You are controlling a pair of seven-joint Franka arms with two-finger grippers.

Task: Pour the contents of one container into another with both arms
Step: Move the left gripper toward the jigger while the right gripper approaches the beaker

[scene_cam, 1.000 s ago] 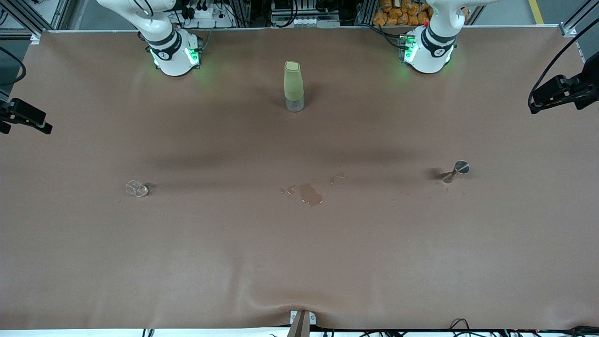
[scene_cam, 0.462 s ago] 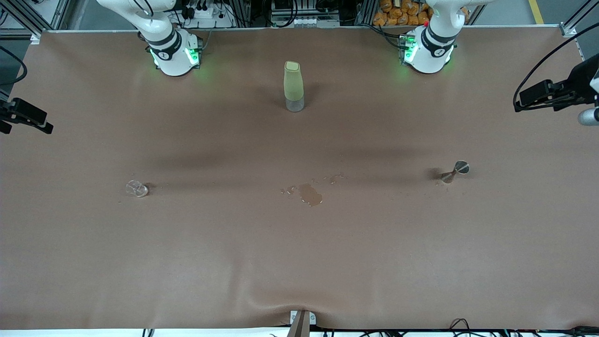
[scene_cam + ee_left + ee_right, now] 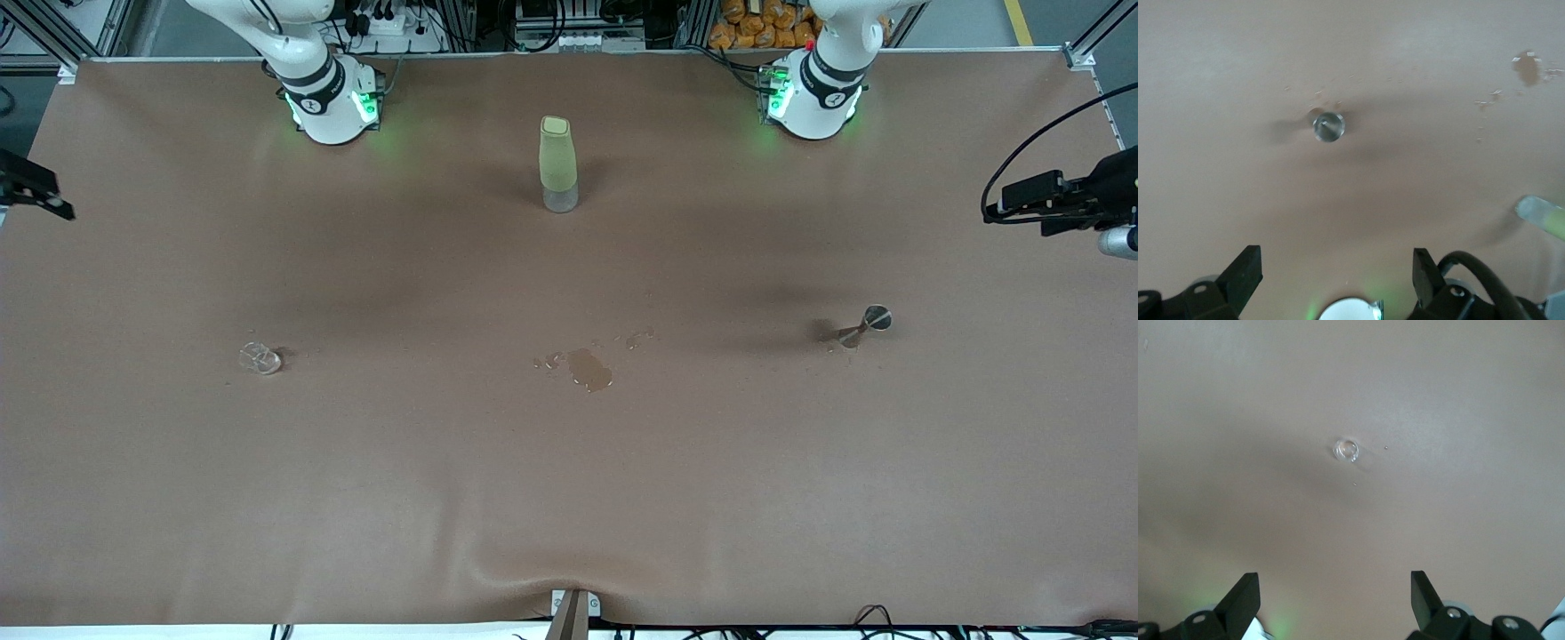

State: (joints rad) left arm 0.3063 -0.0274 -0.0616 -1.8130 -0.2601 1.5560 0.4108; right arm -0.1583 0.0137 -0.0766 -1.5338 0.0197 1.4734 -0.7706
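I am holding my left end effector (image 3: 1331, 267) spread wide above one small shiny steel hourglass jigger (image 3: 1329, 126), standing toward the left arm's end of the brown surface (image 3: 569, 498). My right end effector (image 3: 1331, 590), likewise spread, is hovering over one tiny clear glass cup (image 3: 1346, 450) toward the right arm's end. One tall pale-green bottle (image 3: 557, 164) is standing between the bases, and one spill patch (image 3: 589, 367) is lying mid-surface.

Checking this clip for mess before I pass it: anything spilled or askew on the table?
Yes. A brown puddle with small splashes beside it lies on the table, between the glass cup and the steel jigger. Both vessels and the green bottle stand upright.
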